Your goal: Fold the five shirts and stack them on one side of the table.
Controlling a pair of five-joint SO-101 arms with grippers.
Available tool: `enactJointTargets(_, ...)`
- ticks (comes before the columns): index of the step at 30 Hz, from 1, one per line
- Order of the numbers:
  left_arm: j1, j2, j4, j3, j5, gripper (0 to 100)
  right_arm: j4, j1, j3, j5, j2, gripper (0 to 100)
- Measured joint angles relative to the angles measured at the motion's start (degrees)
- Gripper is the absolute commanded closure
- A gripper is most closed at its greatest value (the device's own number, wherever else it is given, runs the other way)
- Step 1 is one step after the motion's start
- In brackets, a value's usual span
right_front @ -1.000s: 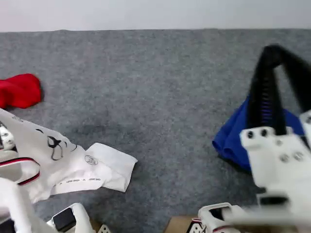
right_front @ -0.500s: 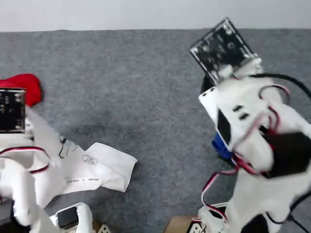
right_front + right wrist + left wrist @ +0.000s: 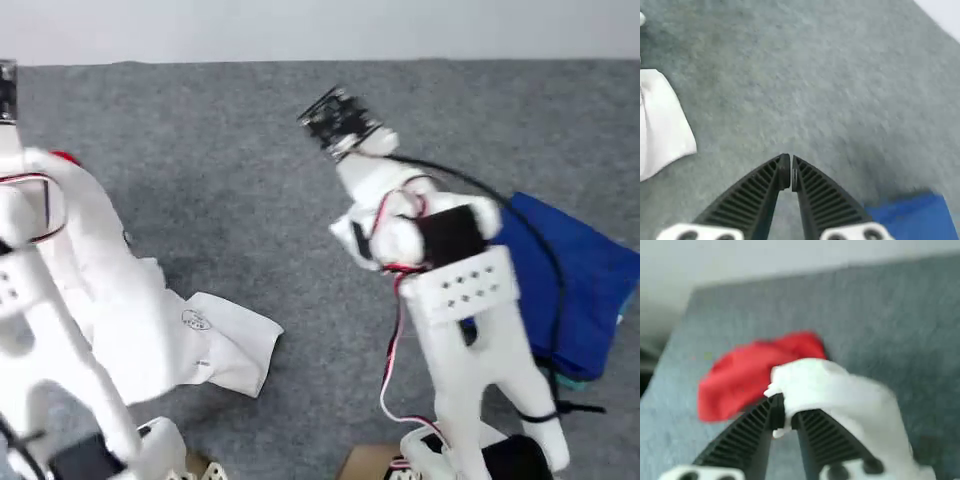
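white shirt (image 3: 225, 345), red shirt (image 3: 740, 375), blue shirt (image 3: 570, 290): three

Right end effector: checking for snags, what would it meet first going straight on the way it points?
Probably the bare grey table cover; the right end effector points at it between the white shirt and blue shirt, though depth is unclear.

A white shirt (image 3: 230, 350) with small black print hung in the black, ribbed left jaws, with a plain red shirt (image 3: 747, 372) just beyond them. Under the black, ribbed right jaws lay a mottled grey tabletop (image 3: 815, 75), and a plain blue shirt (image 3: 910, 212) beside them. The right arm (image 3: 470, 330) was white.
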Motion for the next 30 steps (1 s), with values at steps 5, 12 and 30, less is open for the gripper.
enactJointTargets(5,-8.35,10.29,3.34,0.0,-9.05,100,-15.65,-5.89,11.87,0.0,1.76,98.4)
enactJointTargets(12,-19.25,19.43,3.69,0.0,-21.8,100,-18.64,-12.75,7.82,-5.45,19.34,98.3)
enactJointTargets(30,-23.65,24.0,0.88,0.0,-26.02,100,11.87,-34.11,-52.75,-25.05,61.63,87.6)
